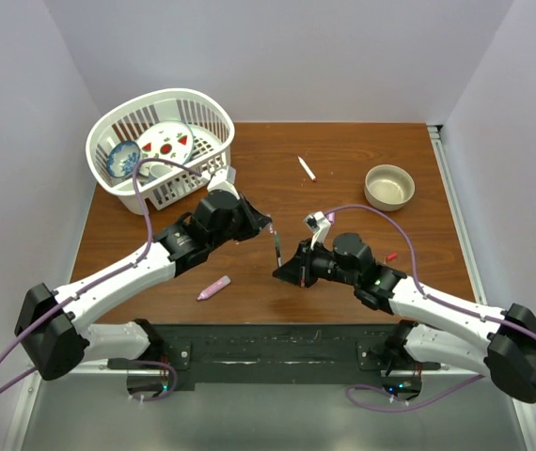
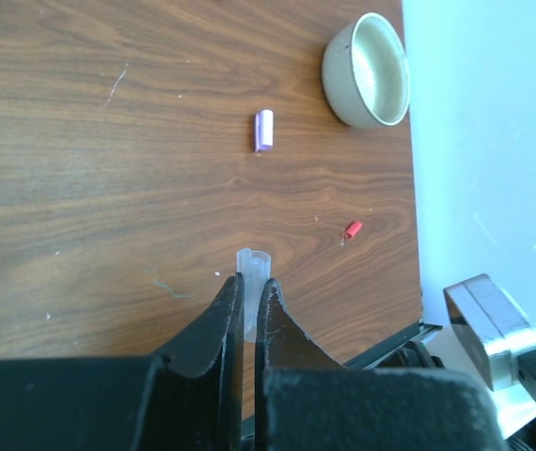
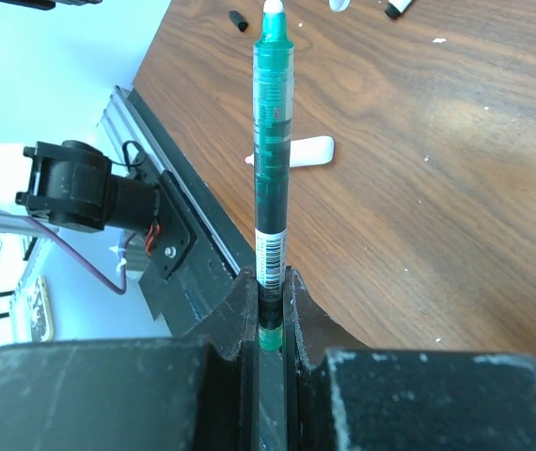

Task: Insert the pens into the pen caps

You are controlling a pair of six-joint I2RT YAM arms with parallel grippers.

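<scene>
My right gripper [image 1: 284, 271] [image 3: 271, 277] is shut on the lower end of the dark pen [image 1: 276, 248], which looks dark green in the right wrist view [image 3: 272, 141]. Its bare pale tip points away towards my left gripper [image 1: 266, 225]. My left gripper [image 2: 252, 280] is shut on a pale grey cap [image 2: 254, 265], open end forward, just above the pen's tip. The white pen [image 1: 307, 168] lies at the back. The pink marker [image 1: 213, 287] [image 3: 304, 152] lies near the front edge. A pink cap [image 2: 264, 130], a red cap [image 2: 352, 229] [image 1: 392, 256] and a dark cap [image 3: 238, 21] lie loose.
A beige bowl [image 1: 389, 186] [image 2: 367, 70] stands at the back right. A white basket [image 1: 213, 117] holding dishes stands at the back left. The black mounting rail [image 1: 277, 343] runs along the table's front edge. White walls enclose the table.
</scene>
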